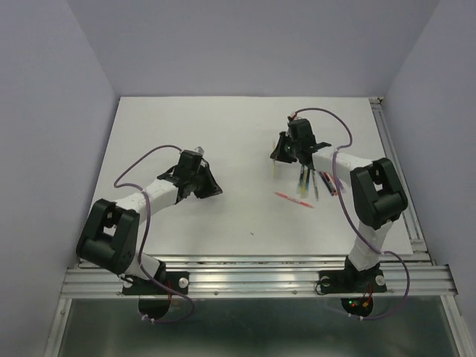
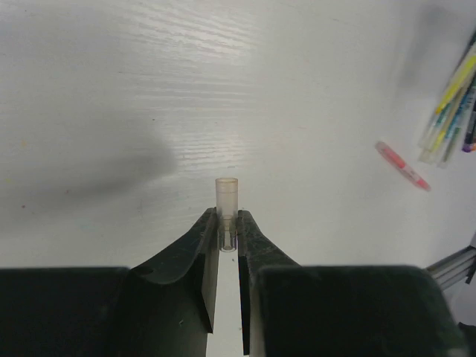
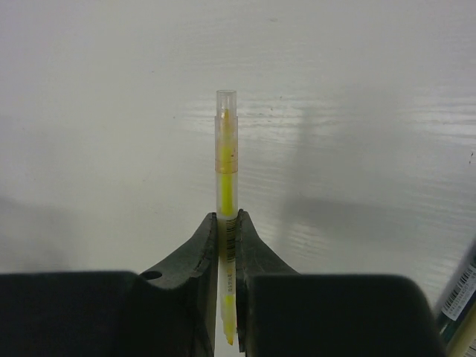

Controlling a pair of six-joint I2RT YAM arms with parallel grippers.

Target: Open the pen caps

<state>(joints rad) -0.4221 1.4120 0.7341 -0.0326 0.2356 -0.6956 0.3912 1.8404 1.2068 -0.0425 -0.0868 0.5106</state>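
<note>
We see left fingers [image 2: 195, 245] pinching a translucent tube cap [image 2: 227, 202]; right fingers [image 3: 256, 245] clamp slim yellow pen [image 3: 226, 186], pointing 12 o'clock.

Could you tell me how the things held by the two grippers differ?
In the left gripper, the cap is short and pale; in the right gripper, the pen is far longer and yellow. The cap sits only at the fingertips; the pen runs back between the fingers. Both are pinched, pointing forward.

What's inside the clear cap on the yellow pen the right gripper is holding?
The yellow-orange tip of the yellow pen shows through the clear cap. Lower down, the fingers of the right gripper cover part of the barrel.
</note>
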